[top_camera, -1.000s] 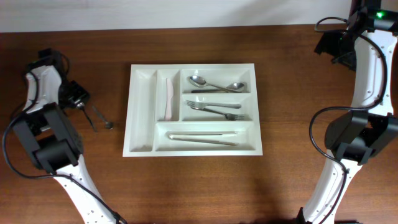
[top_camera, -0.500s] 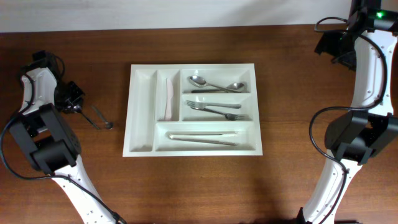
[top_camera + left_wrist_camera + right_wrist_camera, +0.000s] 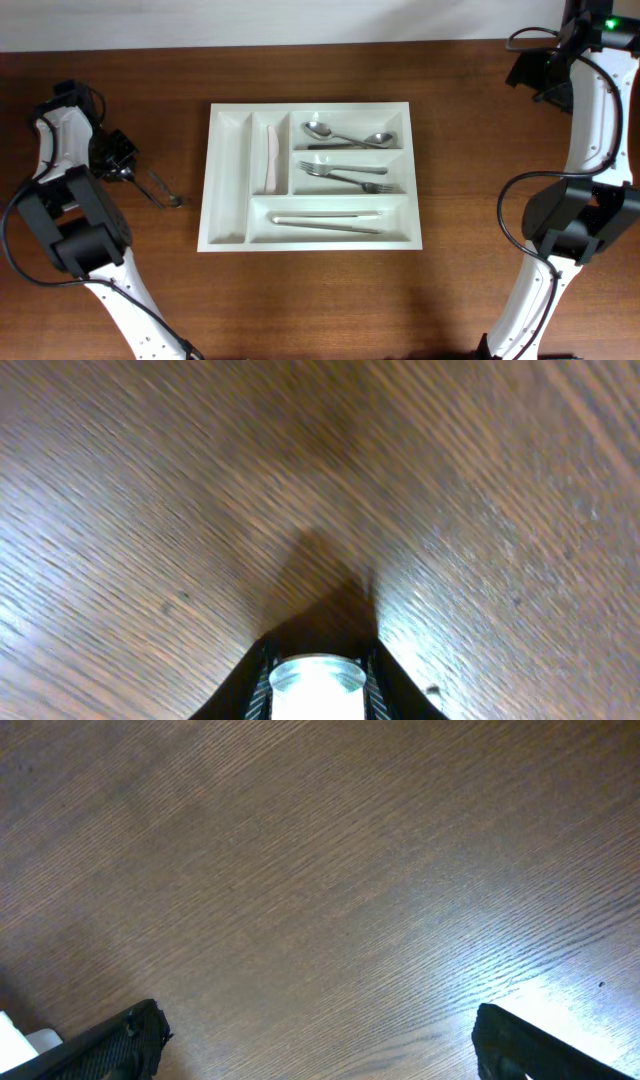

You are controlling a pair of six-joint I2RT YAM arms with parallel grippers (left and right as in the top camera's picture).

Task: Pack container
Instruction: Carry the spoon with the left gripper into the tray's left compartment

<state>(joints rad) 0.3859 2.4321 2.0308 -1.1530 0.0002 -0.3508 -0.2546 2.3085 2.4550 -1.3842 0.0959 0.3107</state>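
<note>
Wooden bench (image 3: 320, 300) below, my left fingers (image 3: 245, 695) pinch a utensil (image 3: 160, 188) by one end, bound for the container (image 3: 228, 180) to their right; my right fingers (image 3: 120, 1040) hang spread, idle.

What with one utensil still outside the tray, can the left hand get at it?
Yes. The utensil lies on bare table close beside the left hand, left of the tray, with nothing between them. The hand already touches it.
</note>
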